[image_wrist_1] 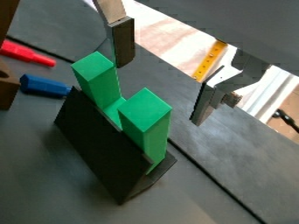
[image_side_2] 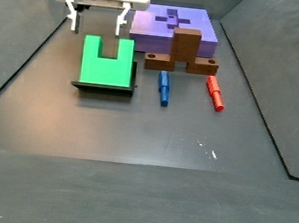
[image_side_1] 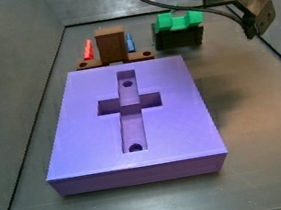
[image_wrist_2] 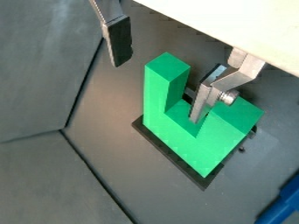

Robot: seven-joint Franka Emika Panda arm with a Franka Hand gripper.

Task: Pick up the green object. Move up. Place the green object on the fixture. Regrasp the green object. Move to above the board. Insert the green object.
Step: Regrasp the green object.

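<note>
Green object (image_wrist_2: 193, 118) sits prongs-up on the fixture (image_wrist_1: 111, 156), hand (image_wrist_2: 170, 66) open and empty just above it, fingers apart — block looks rigid, light, smooth-faced plastic, likely slippery — best regrasped across one prong's flat sides.

No text, label, brand or number can be read in any of the pictures. The green object (image_side_2: 107, 61), the fixture (image_wrist_1: 105, 149) and the purple board (image_side_1: 130, 119) carry plain, unmarked faces. The gripper (image_side_2: 96, 17), above the green object with its fingers apart, shows no marking either. A yellow strip (image_wrist_1: 209, 59) in a wrist view may bear fine marks, too small to read.
</note>
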